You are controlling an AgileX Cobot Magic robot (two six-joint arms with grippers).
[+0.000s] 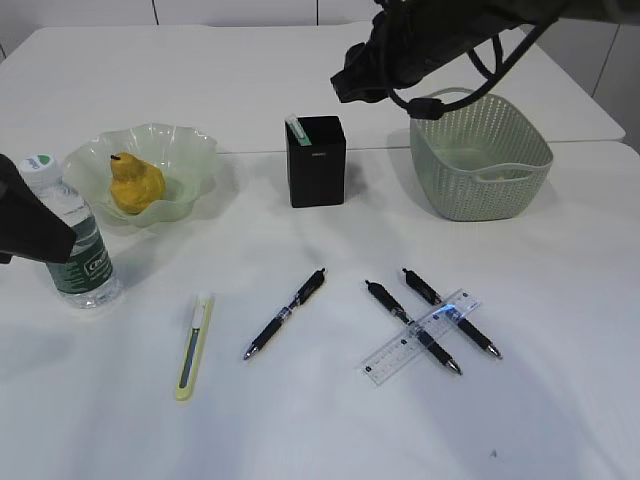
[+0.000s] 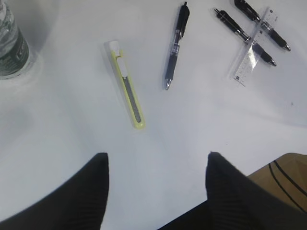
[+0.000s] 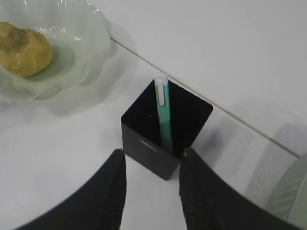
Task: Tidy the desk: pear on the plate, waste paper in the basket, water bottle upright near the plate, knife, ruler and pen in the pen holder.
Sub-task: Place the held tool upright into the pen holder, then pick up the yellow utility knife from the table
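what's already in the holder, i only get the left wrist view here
Observer: One green knife stands in the black holder, white end up.
Operator: is the pear done
Observer: Yes, the pear sits on the plate.
Operator: where's the right gripper
Observer: The right gripper hangs above the holder, jaws apart, holding nothing.
Operator: any paper in the basket
Observer: Something pale lies low inside the basket; I cannot tell what it is.
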